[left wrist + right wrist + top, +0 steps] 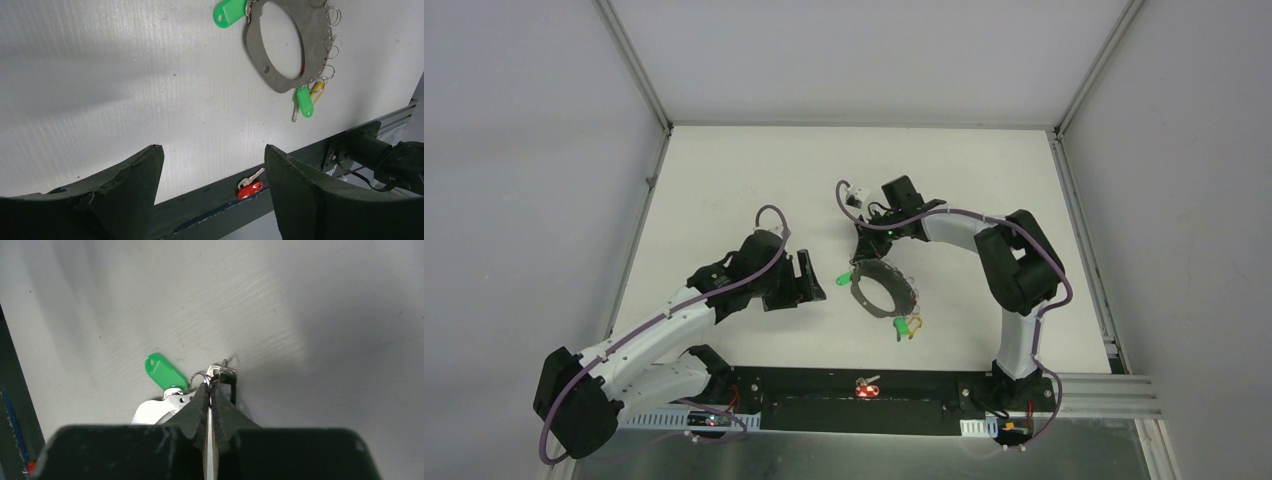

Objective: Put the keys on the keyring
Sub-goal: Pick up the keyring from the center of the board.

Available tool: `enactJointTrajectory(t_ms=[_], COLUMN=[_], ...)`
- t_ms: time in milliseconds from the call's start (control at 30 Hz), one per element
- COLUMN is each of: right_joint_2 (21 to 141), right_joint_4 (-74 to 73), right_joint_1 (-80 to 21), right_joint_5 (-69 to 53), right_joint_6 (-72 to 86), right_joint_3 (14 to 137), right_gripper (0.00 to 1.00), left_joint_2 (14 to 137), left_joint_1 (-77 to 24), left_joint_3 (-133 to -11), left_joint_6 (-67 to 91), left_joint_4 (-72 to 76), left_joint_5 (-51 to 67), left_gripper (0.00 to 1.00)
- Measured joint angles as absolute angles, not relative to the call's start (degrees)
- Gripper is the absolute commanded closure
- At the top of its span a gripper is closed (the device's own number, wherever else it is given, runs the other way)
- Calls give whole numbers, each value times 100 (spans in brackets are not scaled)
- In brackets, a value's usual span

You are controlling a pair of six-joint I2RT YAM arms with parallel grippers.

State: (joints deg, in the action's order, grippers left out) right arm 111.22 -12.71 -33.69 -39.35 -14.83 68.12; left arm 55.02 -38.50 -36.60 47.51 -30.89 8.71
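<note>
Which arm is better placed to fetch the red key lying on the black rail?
Left. The left gripper is open and free, and its camera shows the red key ahead. The right gripper is shut on the keyring.

Soft, even overhead light throws broad faint shadows across the white table (100, 75), and the pictures are mostly sharp

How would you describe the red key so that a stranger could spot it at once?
Find the dark rail along the near edge of the table. Near its middle lies the red key, alone. The green-headed keys sit by the keyring out on the white surface; this one is red and on the rail.
</note>
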Motion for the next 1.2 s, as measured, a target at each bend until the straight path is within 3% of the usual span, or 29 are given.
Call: enactJointTrajectory(t_ms=[300,600,733,867,1200], right_joint_2=[10962,10110,9601,9087,8215], right_joint_4=[-1741,-3041,-3389,-3500,-3865], right_joint_1=[-3376,-3485,-3531,-3535,-3535], right_joint_5=[-3704,-3938,-4154,-4416,-4884], right_joint_6=[-1702,-2086,-2147,-2182,-2383], right_joint_3=[6971,7323,7323,7229,7087], right_gripper=[100,100,100,100,100], left_joint_2=[5124,4886,4823,4821,5393], left_joint_1=[-3850,-3850,-3850,-3850,-3852], left_joint_3=[-3686,-4115,-4139,-4130,-4084], left_joint_6=[4460,3118,2290,1544,180], left_joint_4=[-3186,-2895,-2252,-1382,423], left_joint_5=[613,548,1083,1848,3260], left_gripper=[24,27,34,55,57])
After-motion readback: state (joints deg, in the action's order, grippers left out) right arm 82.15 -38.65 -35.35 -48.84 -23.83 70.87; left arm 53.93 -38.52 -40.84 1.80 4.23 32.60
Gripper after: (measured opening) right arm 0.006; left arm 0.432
